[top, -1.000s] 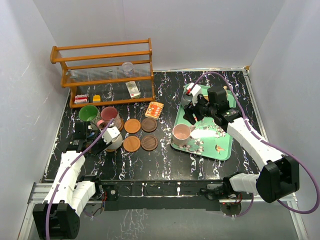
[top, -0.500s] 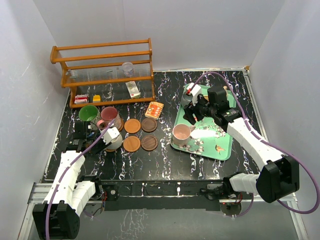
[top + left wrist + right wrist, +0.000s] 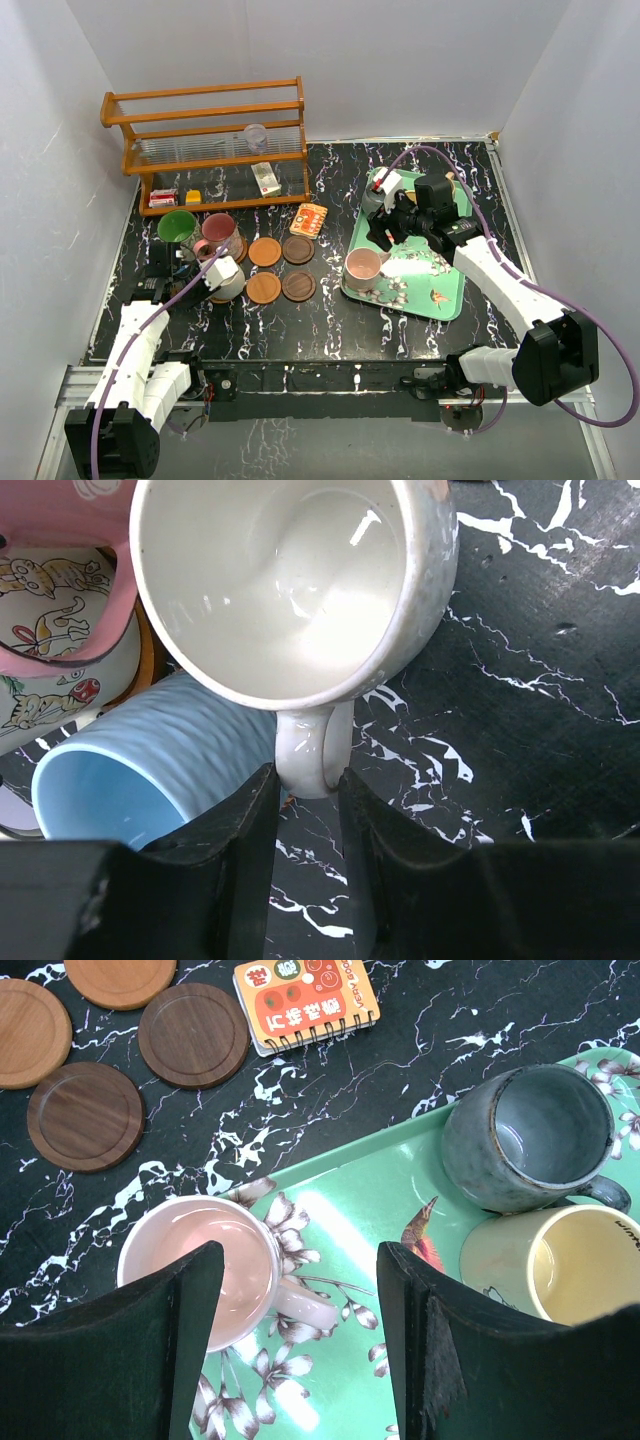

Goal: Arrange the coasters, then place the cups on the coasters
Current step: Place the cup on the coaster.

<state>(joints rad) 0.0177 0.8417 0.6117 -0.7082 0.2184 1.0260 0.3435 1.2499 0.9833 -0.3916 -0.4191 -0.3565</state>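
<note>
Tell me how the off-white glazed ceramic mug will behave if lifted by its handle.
Off-white glazed ceramic mug: rigid, probably heavy for its size. Left gripper pinches only the handle, so the body may pivot in the grip. The shiny glaze looks slippery.

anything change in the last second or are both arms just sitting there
Nothing visibly moved. The left fingers stay closed on the handle of the off-white mug beside the blue mug, the right fingers stay open above the tray, and the coasters lie where they were.
</note>
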